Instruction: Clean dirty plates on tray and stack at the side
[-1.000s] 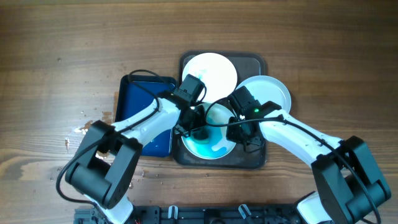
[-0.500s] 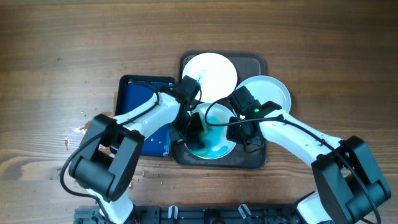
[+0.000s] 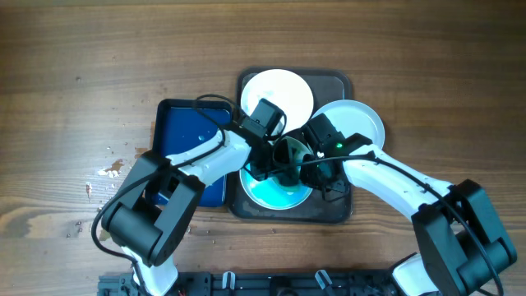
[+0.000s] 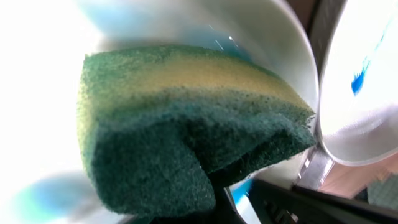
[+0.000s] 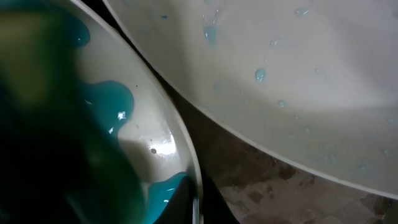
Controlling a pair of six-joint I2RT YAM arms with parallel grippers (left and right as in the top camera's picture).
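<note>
A dirty white plate (image 3: pixel 275 193) smeared with blue liquid lies at the front of the dark tray (image 3: pixel 337 210). My left gripper (image 3: pixel 279 160) is shut on a green and yellow sponge (image 4: pixel 186 130) and presses it on this plate's back part. My right gripper (image 3: pixel 320 174) is shut on the plate's right rim (image 5: pixel 189 180); its fingers straddle the edge. A second white plate (image 3: pixel 279 92) with a small blue mark lies at the back of the tray. A third white plate (image 3: pixel 357 119), wet with droplets (image 5: pixel 280 62), sits at the tray's right edge.
A shallow blue bin (image 3: pixel 185 140) stands on the wooden table just left of the tray, under my left arm. Small wet spots (image 3: pixel 107 170) mark the table at the far left. Cables run over both arms above the tray.
My left gripper has swept the sponge from the plate's left toward its right. The blue smear is spread more evenly. The right gripper has held still on the rim.
</note>
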